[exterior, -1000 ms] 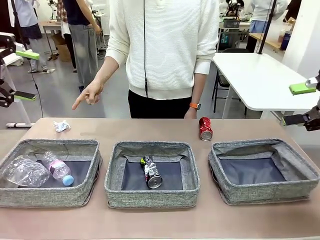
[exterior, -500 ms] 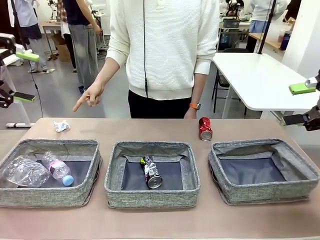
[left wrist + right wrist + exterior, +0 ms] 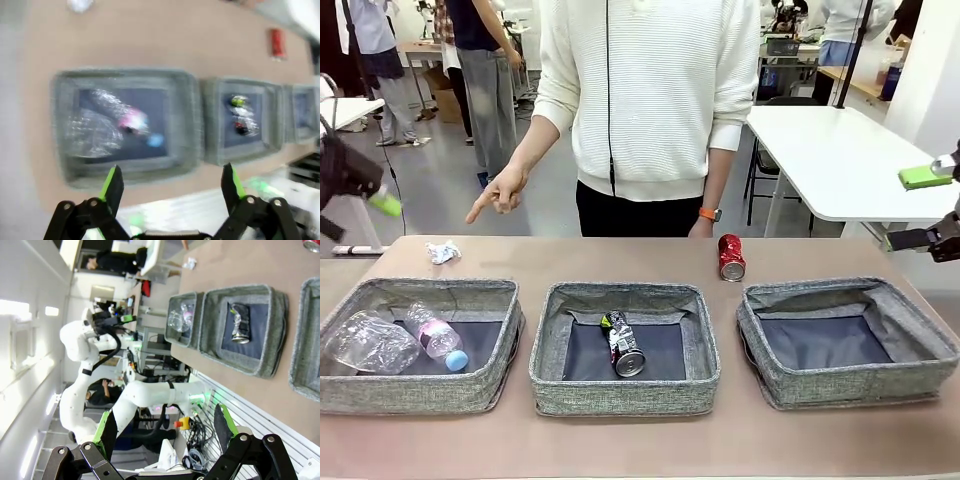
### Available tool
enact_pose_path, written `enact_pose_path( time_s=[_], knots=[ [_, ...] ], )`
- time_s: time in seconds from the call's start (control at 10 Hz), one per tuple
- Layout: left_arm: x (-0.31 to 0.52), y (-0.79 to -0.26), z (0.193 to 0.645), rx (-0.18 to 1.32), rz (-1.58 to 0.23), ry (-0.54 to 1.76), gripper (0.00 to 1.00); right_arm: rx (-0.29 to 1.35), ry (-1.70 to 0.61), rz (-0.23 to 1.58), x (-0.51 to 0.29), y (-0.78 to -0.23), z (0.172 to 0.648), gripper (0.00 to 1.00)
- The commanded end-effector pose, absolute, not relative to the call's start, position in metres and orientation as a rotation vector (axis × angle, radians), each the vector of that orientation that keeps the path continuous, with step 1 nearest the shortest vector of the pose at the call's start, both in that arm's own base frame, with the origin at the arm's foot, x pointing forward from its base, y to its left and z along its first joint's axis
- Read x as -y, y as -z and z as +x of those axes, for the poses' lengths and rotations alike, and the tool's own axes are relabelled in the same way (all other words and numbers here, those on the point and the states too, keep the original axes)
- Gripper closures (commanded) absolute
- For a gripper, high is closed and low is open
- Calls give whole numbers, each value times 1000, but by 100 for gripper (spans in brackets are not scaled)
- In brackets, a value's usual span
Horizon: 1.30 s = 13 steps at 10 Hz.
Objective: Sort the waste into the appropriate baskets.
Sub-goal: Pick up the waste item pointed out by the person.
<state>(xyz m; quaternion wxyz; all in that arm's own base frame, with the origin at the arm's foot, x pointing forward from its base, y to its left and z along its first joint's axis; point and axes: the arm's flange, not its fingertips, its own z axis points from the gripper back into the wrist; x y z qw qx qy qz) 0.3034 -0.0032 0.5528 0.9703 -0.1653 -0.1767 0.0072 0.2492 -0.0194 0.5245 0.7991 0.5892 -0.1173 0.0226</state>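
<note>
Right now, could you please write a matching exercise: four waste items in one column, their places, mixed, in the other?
1. red can
2. black-silver can
3. blue-capped bottle
4. paper wad

A. in the left basket
B. on the table behind the left basket
C. in the middle basket
D. on the table, behind the gap left of the right basket

Pairs: 1-D, 2-C, 3-A, 4-B.

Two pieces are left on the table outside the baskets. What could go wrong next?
1. The crumpled paper wad lies close to the person's pointing hand; the open left pincer, reaching there, might brush it.
2. The red can lies on its side near the person's other wrist and could roll if the open right pincer nudges it.
</note>
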Motion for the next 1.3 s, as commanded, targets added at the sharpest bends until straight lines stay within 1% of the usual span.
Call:
enact_pose_path(
  time_s=[0.0,0.1,0.4,0.5,0.6,0.7,0.8,1.1,1.2],
  knots=[
    [-5,-537,317,424,607,-134,0,269,-53,1269,17,-527,253,0],
    [3,-553,303,357,-334,-15,0,269,-53,1269,17,-527,253,0],
    [3,-553,303,357,-334,-15,0,269,-53,1269,17,-527,253,0],
    [4,-547,308,369,-273,2,0,269,-53,1269,17,-527,253,0],
    [-2,-543,340,315,-309,117,0,269,-53,1269,17,-527,253,0],
    [-3,-540,368,327,-286,110,0,269,-53,1269,17,-527,253,0],
    [-1,-539,398,337,-301,147,0,269,-53,1269,17,-527,253,0],
    [8,-520,474,240,-183,133,0,269,-53,1269,17,-527,253,0],
    [9,-508,487,249,-148,107,0,269,-53,1269,17,-527,253,0]
  ],
)
